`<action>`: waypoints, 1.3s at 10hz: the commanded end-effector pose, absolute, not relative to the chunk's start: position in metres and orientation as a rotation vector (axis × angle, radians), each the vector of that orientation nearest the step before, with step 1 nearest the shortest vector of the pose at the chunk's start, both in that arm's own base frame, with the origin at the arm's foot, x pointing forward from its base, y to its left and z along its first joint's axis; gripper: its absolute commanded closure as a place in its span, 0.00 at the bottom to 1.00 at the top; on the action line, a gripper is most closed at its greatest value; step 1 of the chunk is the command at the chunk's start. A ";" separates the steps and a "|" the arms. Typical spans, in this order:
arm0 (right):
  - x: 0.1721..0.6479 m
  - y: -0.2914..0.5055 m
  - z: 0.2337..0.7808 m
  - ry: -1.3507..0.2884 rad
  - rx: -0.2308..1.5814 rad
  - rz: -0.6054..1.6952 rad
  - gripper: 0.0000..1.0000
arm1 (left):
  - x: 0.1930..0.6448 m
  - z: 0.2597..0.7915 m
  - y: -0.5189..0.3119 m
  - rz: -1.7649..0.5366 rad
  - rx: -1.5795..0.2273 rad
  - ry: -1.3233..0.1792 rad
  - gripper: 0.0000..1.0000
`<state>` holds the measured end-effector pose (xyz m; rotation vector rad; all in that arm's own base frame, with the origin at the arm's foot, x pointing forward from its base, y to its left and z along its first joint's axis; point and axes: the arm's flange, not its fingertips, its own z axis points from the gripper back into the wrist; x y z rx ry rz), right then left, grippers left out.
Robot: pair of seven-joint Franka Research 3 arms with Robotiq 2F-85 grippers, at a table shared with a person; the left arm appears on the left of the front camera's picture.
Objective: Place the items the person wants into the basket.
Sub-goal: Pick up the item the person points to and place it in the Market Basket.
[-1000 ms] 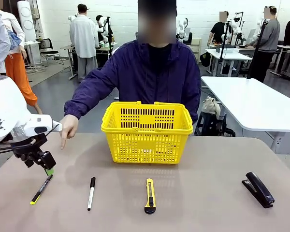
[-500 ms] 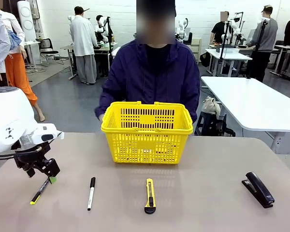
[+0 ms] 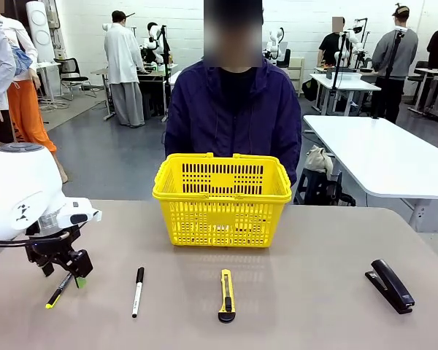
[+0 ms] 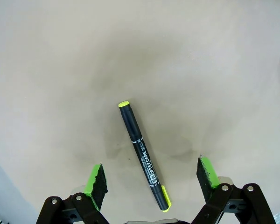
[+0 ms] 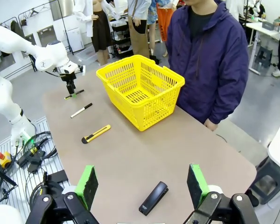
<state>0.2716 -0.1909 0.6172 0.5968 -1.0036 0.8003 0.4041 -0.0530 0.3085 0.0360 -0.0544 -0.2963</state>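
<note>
Near row first. Left gripper point(image 3: 64, 275) hangs low over the pen point(image 3: 56, 294), jaws spread wide, nothing held. In the left wrist view the pen point(image 4: 142, 154) lies flat on the table between the two green pads point(image 4: 94, 179), at a slant to them. That reads as a line-up for a pinch across the barrel, though contact can't be told.

The pen sits close to the table's point(image 3: 299, 292) left near edge, with bare top around it. The marker point(image 3: 137, 290) is beside it on the right but apart, so it is likely no snag. The utility knife point(image 3: 226, 295) lies mid-row.

The stapler point(image 3: 389, 286) sits near the right edge. Right gripper point(image 5: 142, 182) hovers high above that end, jaws wide and empty, with the stapler below it.

Farther back, the basket point(image 3: 219, 222) stands upright mid-table, handles down and top open, so drops go straight in. The lane from pen to basket looks free.

The person point(image 3: 233, 109) stands right behind the basket at the far edge.
</note>
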 end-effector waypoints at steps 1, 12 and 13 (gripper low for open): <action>0.274 -0.191 0.619 -1.023 0.607 0.812 0.00 | 0.394 0.299 -0.051 -0.271 0.071 -0.070 0.00; 0.274 -0.191 0.619 -1.023 0.607 0.812 0.00 | 0.396 0.299 -0.048 -0.296 0.080 -0.077 1.00; 0.274 -0.191 0.619 -1.023 0.607 0.812 0.00 | 0.395 0.300 -0.048 -0.298 0.080 -0.078 1.00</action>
